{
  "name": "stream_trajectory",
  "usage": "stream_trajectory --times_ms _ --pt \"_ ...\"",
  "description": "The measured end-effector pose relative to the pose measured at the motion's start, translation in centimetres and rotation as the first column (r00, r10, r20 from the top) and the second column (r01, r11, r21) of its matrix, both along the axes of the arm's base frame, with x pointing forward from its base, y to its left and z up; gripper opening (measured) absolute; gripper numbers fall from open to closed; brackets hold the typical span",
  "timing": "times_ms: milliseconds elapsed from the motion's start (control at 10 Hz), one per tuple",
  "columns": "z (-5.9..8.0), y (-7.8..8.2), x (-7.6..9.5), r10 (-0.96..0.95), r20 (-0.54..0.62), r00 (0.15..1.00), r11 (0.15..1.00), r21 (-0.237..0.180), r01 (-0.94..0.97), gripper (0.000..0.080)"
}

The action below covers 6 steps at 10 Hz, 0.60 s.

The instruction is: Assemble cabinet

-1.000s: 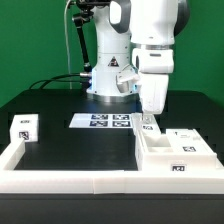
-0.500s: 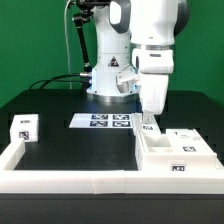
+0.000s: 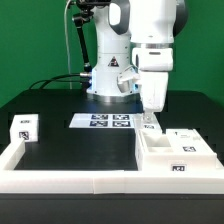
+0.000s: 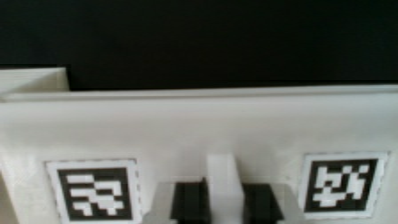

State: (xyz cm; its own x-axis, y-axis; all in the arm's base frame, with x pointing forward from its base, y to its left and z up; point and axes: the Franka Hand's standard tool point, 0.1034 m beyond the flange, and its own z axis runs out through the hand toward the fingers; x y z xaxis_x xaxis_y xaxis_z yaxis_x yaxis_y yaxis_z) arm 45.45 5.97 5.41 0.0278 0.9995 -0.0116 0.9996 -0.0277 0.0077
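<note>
The white cabinet body [image 3: 165, 152], an open box with small tags, lies at the exterior view's right, against the low border wall. My gripper [image 3: 148, 122] stands straight down over its far left corner. In the wrist view the gripper [image 4: 224, 205] has its two dark fingers [image 4: 187, 205] pressed on either side of a thin upright white panel edge [image 4: 222, 175]. A broad white face with two tags [image 4: 93, 192] lies below. A flat white tagged panel [image 3: 190, 138] covers the right part of the body's top. A small white tagged block [image 3: 24, 128] sits at the exterior view's left.
The marker board [image 3: 105, 121] lies on the black table in front of the arm's base [image 3: 105, 85]. A low white border wall [image 3: 60, 180] runs along the near edge and the left side.
</note>
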Motion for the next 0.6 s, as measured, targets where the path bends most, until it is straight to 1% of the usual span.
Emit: stream_trajectory --times_ms 100,200,300,400,600 --pt "0.3 0.4 0.2 -0.013 0.021 1.000 1.000 0.007 0.013 0.0068" --pt "0.4 1.6 -0.3 -0.024 0.092 0.995 0.999 0.046 0.020 0.0068" --pt "0.3 2.0 -0.7 -0.025 0.123 0.992 0.997 0.070 0.016 0.0068" --pt "0.3 1.7 -0.6 -0.027 0.112 0.993 0.998 0.063 0.020 0.0068" --pt "0.5 1.6 0.0 -0.029 0.120 0.992 0.998 0.064 0.021 0.0068"
